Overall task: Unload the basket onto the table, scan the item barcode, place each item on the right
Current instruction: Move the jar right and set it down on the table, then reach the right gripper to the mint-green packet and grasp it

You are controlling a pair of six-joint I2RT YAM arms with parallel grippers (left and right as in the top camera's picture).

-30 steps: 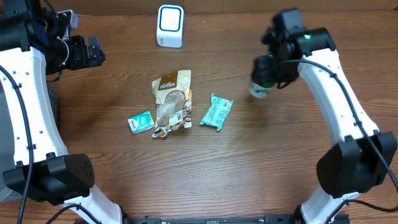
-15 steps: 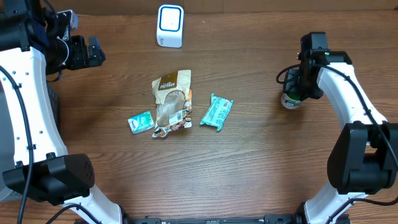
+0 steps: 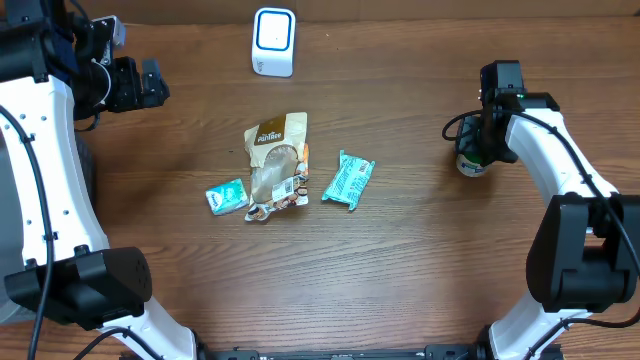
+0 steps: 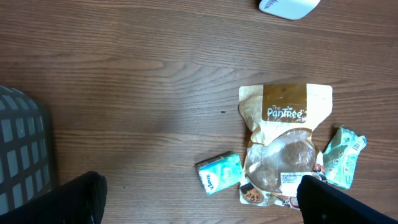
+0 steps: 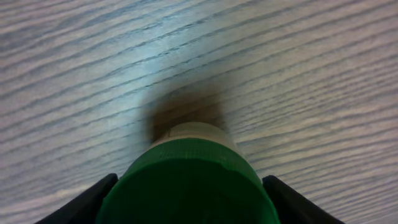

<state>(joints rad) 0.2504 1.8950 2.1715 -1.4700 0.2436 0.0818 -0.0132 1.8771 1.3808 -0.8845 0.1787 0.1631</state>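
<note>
Right gripper (image 3: 474,152) straddles the upright bottle (image 5: 188,177), grip unclear; it should clear the cap and rise straight, avoiding tipping.

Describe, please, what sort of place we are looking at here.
Likely a lab bench set up as a mock checkout: a white barcode scanner stands at the far edge of a wood-grain table, and packaged goods, a brown snack pouch and a teal wrapper, lie in the middle.
</note>
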